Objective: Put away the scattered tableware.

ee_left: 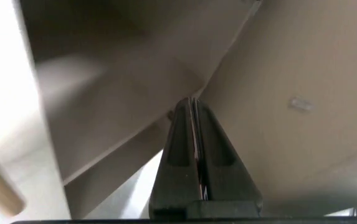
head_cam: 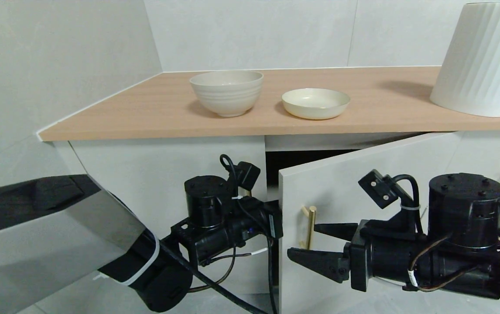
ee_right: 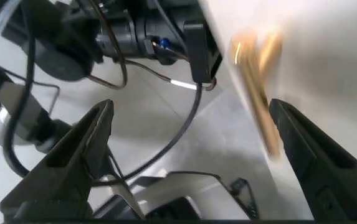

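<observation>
Fingers of the right gripper [head_cam: 303, 239] stand wide apart with the brass handle [head_cam: 310, 224] of the cupboard door [head_cam: 363, 165] between them, no longer closed on it. Those of the left gripper [ee_left: 192, 106] are pressed together, holding nothing, at the door's free edge. The door is only ajar. Nothing looks put away: the bowl [head_cam: 227, 92] and the shallow dish [head_cam: 315, 103] sit side by side, apart, on the tabletop [head_cam: 123, 117] near its front edge. Swinging the door wider likely needs the right arm out of its arc. A ribbed white container [head_cam: 485, 61] crowds the tabletop's right end.
</observation>
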Available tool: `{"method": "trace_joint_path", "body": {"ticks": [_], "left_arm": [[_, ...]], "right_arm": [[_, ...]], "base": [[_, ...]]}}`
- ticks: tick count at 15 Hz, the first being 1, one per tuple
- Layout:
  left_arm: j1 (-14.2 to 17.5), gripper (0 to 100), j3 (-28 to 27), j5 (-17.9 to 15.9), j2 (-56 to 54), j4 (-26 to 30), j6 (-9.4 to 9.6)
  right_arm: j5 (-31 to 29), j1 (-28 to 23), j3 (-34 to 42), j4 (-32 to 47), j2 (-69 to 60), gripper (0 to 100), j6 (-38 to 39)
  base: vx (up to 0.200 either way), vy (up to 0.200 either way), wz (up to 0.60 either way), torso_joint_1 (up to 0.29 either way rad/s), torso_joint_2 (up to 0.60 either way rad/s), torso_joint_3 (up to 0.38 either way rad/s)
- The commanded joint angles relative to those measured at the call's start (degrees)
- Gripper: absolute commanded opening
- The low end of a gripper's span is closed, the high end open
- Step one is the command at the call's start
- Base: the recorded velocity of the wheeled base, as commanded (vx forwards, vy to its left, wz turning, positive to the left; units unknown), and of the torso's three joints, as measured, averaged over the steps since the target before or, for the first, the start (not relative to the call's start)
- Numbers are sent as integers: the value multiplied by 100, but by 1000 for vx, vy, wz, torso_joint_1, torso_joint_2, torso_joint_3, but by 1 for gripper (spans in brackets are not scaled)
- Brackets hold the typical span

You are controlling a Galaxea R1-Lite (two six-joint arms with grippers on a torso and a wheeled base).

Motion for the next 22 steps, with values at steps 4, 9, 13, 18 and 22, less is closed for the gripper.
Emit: {"method": "trace_joint_path", "body": {"ticks": [4, 9, 13, 18, 22], "left_arm": [[-77, 0, 52, -9, -159, -18, -10], [-156, 0, 148, -1, -255, 0, -10], [-174, 0, 192, -1, -299, 26, -10], [-191, 0, 236, 17, -343, 70, -10], [-226, 0, 157, 8, -291, 79, -10]], "right_arm": [[-168, -284, 248, 65, -426, 100, -250], [-142, -346, 450, 839, -1129, 100, -250], [-124, -337, 564, 900, -1243, 100, -259], [-124, -328, 573, 909, -1375, 100, -259], [-124, -328, 582, 909, -1454, 100, -267]], "base": [[0, 0, 0, 0, 0, 0], [0, 0, 0, 0, 0, 0], [0, 0, 0, 0, 0, 0], [-120, 0, 0, 1, 3, 0], [-150, 0, 0, 1, 2, -2]]}}
